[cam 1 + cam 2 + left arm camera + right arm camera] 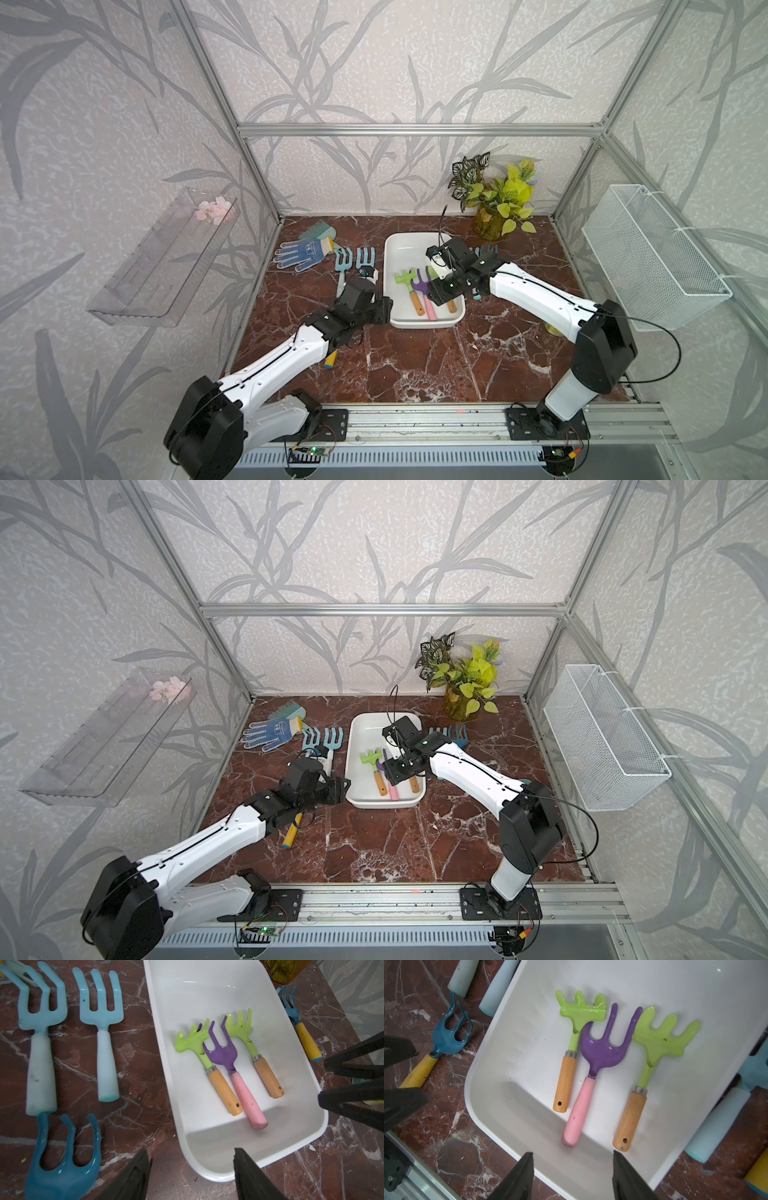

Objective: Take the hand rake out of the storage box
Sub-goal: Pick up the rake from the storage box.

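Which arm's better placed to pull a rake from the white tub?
Probably right. The right gripper hangs open over the handles of the three hand rakes, two green, one purple, in the glossy white storage tub. The left gripper, also open, sits at the tub's near corner, farther from them.

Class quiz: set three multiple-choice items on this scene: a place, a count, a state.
1. The purple hand rake lies: A in the storage box, between the two green hand rakes; B outside the storage box; C held up in the air.
2. Tools in the storage box: A two; B three; C five.
3. The right gripper has its jaws: A shut on a rake; B shut, empty; C apart, empty.
Key: 1 A, green heads flank it; 2 B, two green plus one purple; 3 C, nothing sits between them.
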Controlling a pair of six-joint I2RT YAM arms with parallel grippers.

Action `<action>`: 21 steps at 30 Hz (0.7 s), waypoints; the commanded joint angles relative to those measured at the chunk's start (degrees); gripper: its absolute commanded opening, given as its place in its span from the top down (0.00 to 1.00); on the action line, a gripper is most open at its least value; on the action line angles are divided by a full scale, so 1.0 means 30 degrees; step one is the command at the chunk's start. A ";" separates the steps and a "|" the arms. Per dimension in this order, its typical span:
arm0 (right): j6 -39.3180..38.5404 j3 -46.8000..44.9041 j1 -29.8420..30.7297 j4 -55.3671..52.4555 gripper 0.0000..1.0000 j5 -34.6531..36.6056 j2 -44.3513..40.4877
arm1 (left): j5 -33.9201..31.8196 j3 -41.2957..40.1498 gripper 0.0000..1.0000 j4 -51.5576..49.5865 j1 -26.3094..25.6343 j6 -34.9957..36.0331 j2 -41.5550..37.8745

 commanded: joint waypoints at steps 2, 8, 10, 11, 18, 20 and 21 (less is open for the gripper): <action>0.0523 0.1679 0.0511 -0.1018 0.39 0.0434 0.2069 | -0.1794 -0.1418 0.34 0.0785 -0.0084 -0.0208 -0.1912; 0.0535 0.3788 0.0828 -0.1229 0.38 0.0460 0.4812 | -0.2464 -0.2118 0.31 0.1190 -0.0064 -0.0532 -0.2522; 0.0561 0.4370 0.0889 -0.1389 0.37 0.0533 0.5419 | -0.2725 -0.2294 0.27 0.1313 -0.0048 -0.0703 -0.2549; 0.0542 0.4640 0.0917 -0.1390 0.37 0.0565 0.5726 | -0.2851 -0.2437 0.24 0.1470 -0.0045 -0.0759 -0.2577; 0.0542 0.6164 0.0981 -0.1705 0.36 0.0697 0.7586 | -0.2760 -0.2886 0.12 0.1809 -0.0011 -0.0745 -0.3143; 0.0545 0.6589 0.1014 -0.1766 0.36 0.0731 0.8113 | -0.2790 -0.2962 0.11 0.1827 0.0024 -0.0777 -0.3259; 0.0534 0.6773 0.1044 -0.1779 0.36 0.0767 0.8330 | -0.2786 -0.2989 0.11 0.1815 0.0022 -0.0780 -0.3333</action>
